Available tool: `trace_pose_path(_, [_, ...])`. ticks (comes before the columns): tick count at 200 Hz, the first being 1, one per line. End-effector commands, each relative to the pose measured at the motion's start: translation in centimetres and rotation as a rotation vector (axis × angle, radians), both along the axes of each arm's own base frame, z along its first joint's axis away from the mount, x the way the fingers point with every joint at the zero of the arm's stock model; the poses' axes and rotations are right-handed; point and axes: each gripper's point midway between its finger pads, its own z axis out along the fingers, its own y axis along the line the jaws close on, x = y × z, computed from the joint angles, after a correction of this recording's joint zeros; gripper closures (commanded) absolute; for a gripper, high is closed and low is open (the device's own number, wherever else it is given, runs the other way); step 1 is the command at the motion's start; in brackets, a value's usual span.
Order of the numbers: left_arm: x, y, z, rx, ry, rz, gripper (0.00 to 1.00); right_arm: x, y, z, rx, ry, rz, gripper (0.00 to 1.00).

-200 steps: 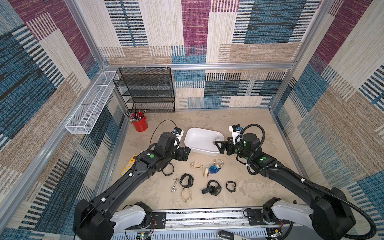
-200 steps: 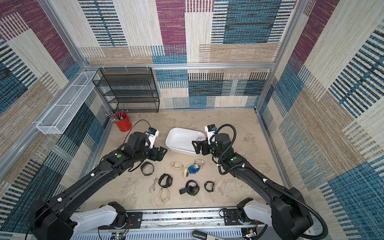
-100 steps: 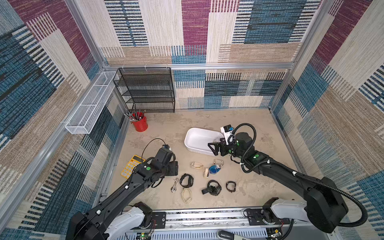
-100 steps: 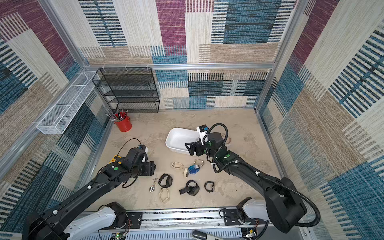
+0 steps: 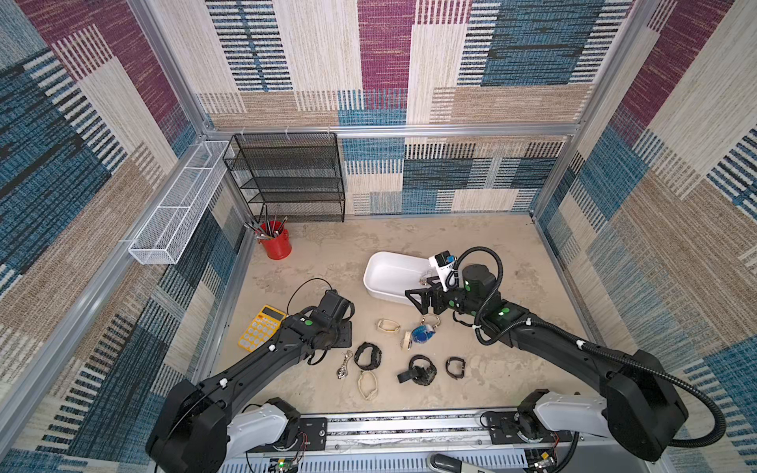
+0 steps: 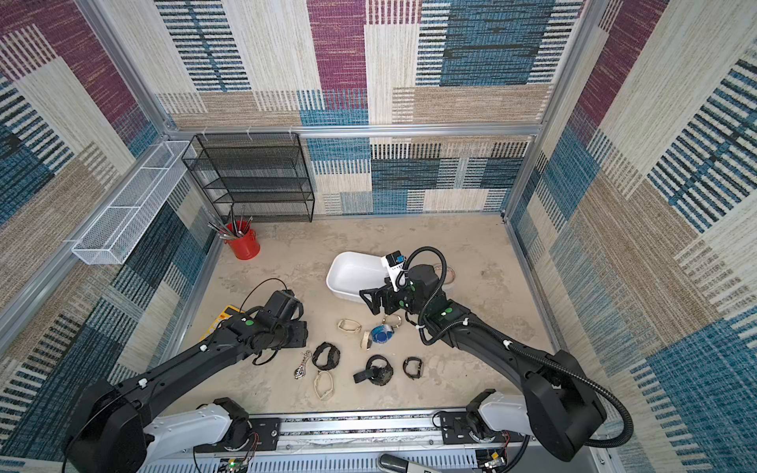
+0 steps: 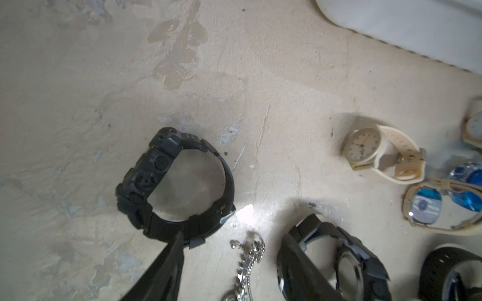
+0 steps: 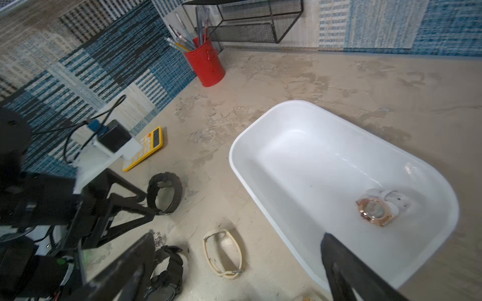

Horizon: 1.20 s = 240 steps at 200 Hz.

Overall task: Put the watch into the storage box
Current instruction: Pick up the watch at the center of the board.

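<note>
Beige table (image 5: pixel 327 262): left pincer (image 8: pixel 151 207), back from the storage box (image 5: pixel 385 274), narrows on the next black watch (image 7: pixel 146 172), grip unclear; right pincer (image 5: pixel 414 308) gapes wide.

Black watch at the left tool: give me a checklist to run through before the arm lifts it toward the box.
1. Left tool at the black watch: ok, one finger overlaps its strap.
2. Firm hold on the strap: cannot tell, the jaws stand apart.
3. Silver chain clear of the grasp: cannot tell, it lies close beside the strap.
4. Room in the storage box: ok, only one rose-gold watch lies inside.
5. Drop path free: not ok, the right tool hangs open across the box's near rim and may be in the way.
</note>
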Motion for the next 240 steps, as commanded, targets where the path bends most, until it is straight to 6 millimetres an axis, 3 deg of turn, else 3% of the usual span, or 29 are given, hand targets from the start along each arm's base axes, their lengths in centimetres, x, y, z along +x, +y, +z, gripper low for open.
trace_pose_path(1, [1.2, -0.3, -0.2, -0.001, -0.014, 0.013, 0.43, -2.5, 1.8, 1.5, 0.069, -0.043, 0.171, 0.0])
trace_pose_path(35, [1.6, -0.1, -1.2, 0.019, 0.002, 0.023, 0.48, -3.5, 2.0, 1.1, 0.061, -0.043, 0.2, 0.0])
trace_pose_path(152, [3.1, 1.0, -4.1, 0.09, 0.041, 0.048, 0.66, -3.6, 1.7, 0.8, 0.026, -0.05, 0.171, 0.0])
trace_pose_path(219, [4.1, 0.2, -4.3, 0.072, 0.038, 0.03, 0.99, -3.3, 1.4, 0.4, 0.015, -0.042, 0.142, 0.0])
trace_pose_path(240, [4.5, -0.1, -3.3, 0.059, 0.018, 0.023, 1.0, -3.3, 1.6, 0.4, 0.021, -0.04, 0.145, 0.0])
